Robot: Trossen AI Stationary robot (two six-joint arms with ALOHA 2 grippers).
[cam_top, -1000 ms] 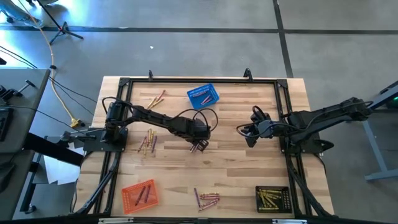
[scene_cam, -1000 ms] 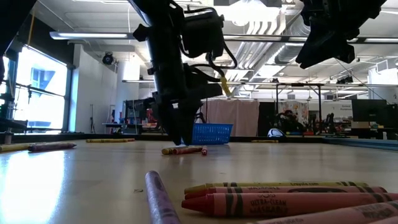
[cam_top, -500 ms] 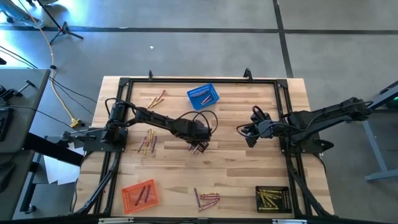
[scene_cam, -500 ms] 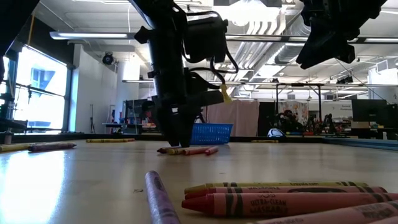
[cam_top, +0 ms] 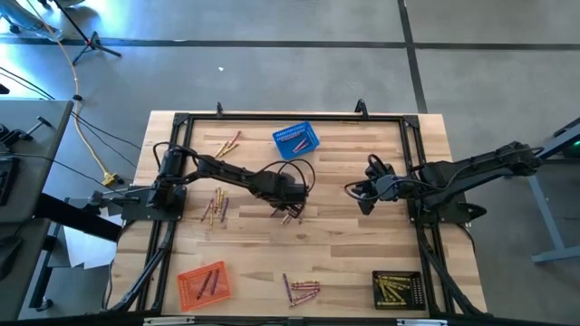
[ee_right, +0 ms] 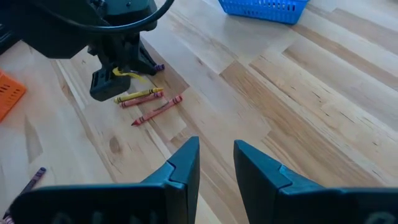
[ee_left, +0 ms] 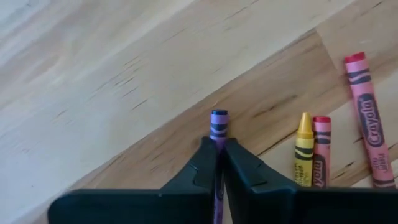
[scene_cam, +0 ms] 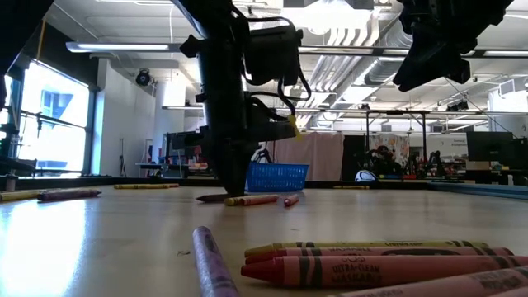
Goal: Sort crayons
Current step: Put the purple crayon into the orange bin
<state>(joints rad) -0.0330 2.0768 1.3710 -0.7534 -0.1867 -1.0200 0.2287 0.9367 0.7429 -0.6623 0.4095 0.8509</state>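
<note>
My left gripper [cam_top: 288,211] stands at the table's middle, fingers down on the wood and shut on a purple crayon [ee_left: 218,118]. Beside it lie a yellow crayon [ee_left: 304,148], a red one [ee_left: 321,149] and a pink-red one [ee_left: 365,118], flat on the table. The low view shows this gripper [scene_cam: 234,188] over the same little group [scene_cam: 254,200]. My right gripper [cam_top: 356,193] hangs above the table to the right of the middle; its fingers [ee_right: 216,163] are open with nothing between them. My left gripper pinches the purple crayon between its two fingers; both the crayon's ends stick out past the fingertips. The fingers come from above, pointing down, and the crayon runs along the slit between them. It lies on the table.
A blue basket [cam_top: 296,139] stands at the far middle, an orange one [cam_top: 203,282] at the near left, and a black one [cam_top: 397,290] at the near right. Loose crayons lie at the far left [cam_top: 227,143], the left [cam_top: 215,207] and the near middle [cam_top: 302,290].
My left gripper has come down a little onto the table and shut on the purple crayon. In the low view the crayons beside it now lie more spread out.
</note>
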